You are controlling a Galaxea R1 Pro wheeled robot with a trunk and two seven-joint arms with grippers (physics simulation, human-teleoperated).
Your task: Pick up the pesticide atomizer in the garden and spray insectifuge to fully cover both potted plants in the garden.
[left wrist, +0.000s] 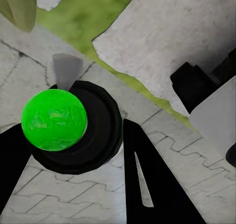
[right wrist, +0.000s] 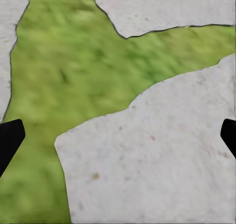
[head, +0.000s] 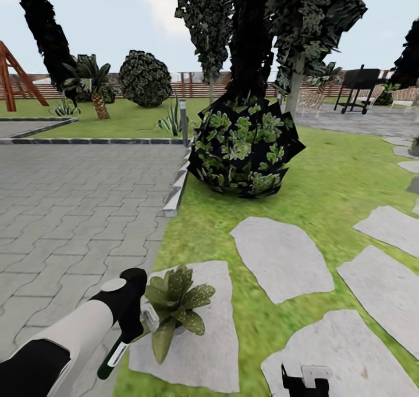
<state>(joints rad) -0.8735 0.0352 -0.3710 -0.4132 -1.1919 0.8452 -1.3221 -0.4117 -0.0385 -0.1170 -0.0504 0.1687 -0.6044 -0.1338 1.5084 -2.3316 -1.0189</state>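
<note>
Right gripper (head: 306, 382) is cut off by the head view's lower edge, just a dark stub with a white block over a stepping stone (head: 343, 356); in the right wrist view only two black fingertips (right wrist: 10, 138) poke in at opposite edges, far apart, nothing between them, so it's spread wide over grass (right wrist: 69, 81) and grey stone (right wrist: 157, 155). Left gripper (left wrist: 73, 135) hard to read in the head view: black hand mass at the end of the white forearm, fingers blocked by the arm itself. Left wrist view shows it clamped on the pesticide atomizer (left wrist: 54, 119), seen end-on as a bright green round body in a black collar, pale clear nozzle tip (left wrist: 65, 69) sticking out beyond it, black fingers (left wrist: 147, 184) on either side of the body. In the head view the atomizer (head: 113, 353) hangs as a slim dark green stick with a white patch below the hand, tilted, over the edge of the paving (head: 70, 211). Just beside the hand sits one potted plant (head: 174, 304) on a stepping stone (head: 198, 350), leaves dotted with whitish specks of insectifuge (head: 187, 281); pot itself mostly hidden by leaves. Further on: big round dark bush (head: 244, 147) on the lawn (head: 326, 182), grey curb (head: 174, 193), trees, wooden fence (head: 192, 86), a black grill (head: 358, 86) far right, blurry.
</note>
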